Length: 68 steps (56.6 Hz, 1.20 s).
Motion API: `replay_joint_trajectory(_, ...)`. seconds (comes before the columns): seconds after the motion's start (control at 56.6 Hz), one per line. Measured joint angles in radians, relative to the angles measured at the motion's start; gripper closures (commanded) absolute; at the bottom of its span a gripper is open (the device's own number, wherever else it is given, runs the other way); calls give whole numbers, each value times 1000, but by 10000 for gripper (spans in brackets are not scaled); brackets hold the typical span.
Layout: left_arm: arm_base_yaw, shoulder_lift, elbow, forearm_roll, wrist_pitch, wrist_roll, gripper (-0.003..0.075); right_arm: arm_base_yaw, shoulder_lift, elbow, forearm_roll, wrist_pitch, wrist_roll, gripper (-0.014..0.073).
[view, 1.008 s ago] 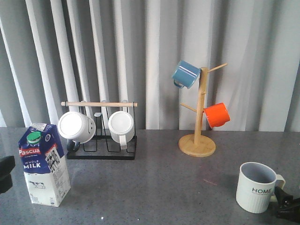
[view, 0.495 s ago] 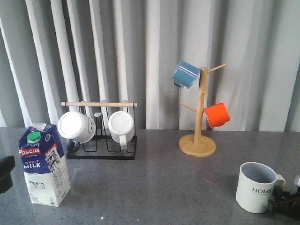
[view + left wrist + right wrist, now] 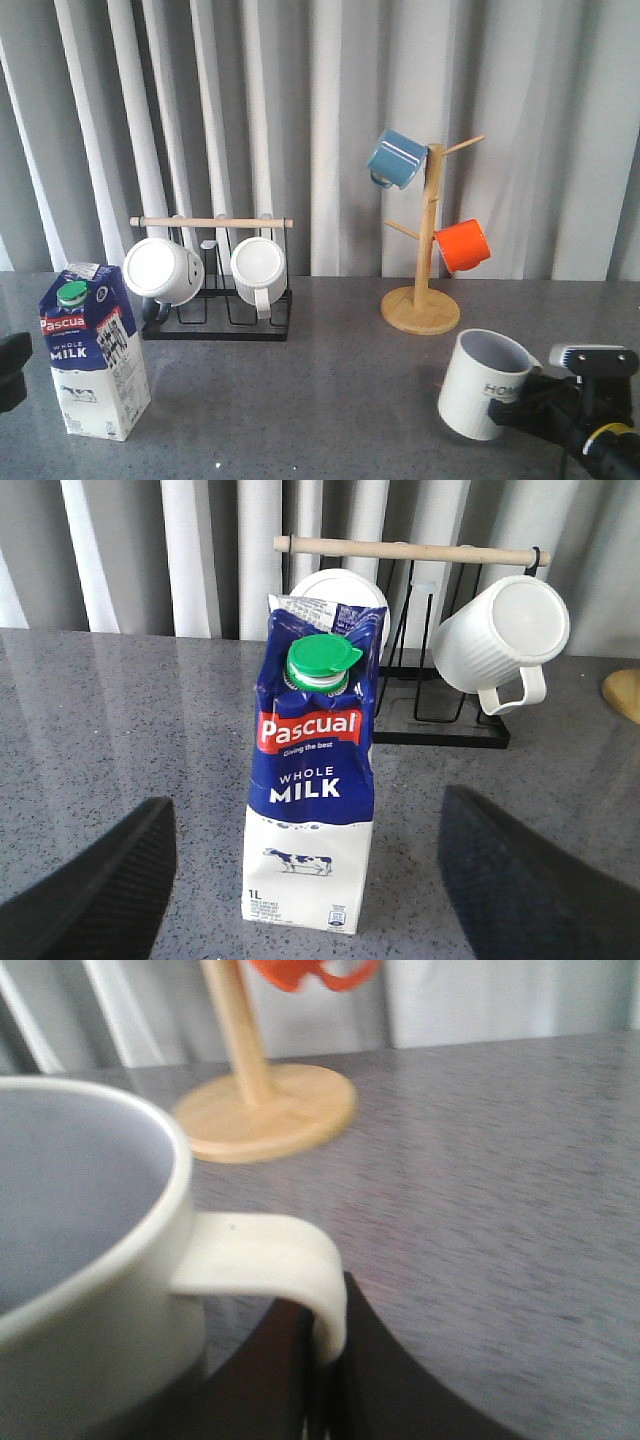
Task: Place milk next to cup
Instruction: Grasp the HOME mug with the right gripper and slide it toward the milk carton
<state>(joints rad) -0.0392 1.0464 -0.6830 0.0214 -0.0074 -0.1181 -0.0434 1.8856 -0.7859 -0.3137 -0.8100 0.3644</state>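
Off-white ribbed mug with black lettering (image 3: 484, 397), tilted, right side of grey speckled table (image 3: 340, 400), handle pinched between fingers of right gripper (image 3: 318, 1380). Blue-and-white gable-top milk carton with green cap (image 3: 92, 350) upright at far left, well apart from mug. Left gripper (image 3: 305, 880) spread wide either side of carton, not touching.

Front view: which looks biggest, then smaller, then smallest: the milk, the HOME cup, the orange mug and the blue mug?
1. The milk looks biggest by far.
2. The HOME cup.
3. The orange mug and the blue mug look about alike, so I won't rank them. Both hang farther back, which may make them look smaller.
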Motion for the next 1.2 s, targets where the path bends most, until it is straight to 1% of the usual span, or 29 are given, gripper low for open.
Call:
replay_joint_trajectory(0.124, 0, 0, 0, 0, 0, 0, 205, 133, -27, -10, 120, 41, -67, 585)
replay_joint_trajectory(0.248, 0, 0, 0, 0, 0, 0, 205, 277, -25, -33, 298, 99, -178, 582)
replay_joint_trajectory(0.354, 0, 0, 0, 0, 0, 0, 205, 394, -6, -70, 448, 118, -280, 577)
replay_joint_trajectory(0.407, 0, 0, 0, 0, 0, 0, 205, 445, 11, -95, 537, 122, -331, 569)
replay_joint_trajectory(0.53, 0, 0, 0, 0, 0, 0, 205, 526, 60, -148, 681, 129, -433, 536)
replay_joint_trajectory(0.654, 0, 0, 0, 0, 0, 0, 205, 564, 102, -187, 805, 141, -549, 480)
replay_joint_trajectory(0.849, 0, 0, 0, 0, 0, 0, 205, 578, 109, -203, 933, 141, -650, 365)
replay_joint_trajectory(0.99, 0, 0, 0, 0, 0, 0, 205, 578, 93, -189, 938, 166, -674, 305)
replay_joint_trajectory(1.202, 0, 0, 0, 0, 0, 0, 205, 577, 19, -100, 881, 180, -676, 291)
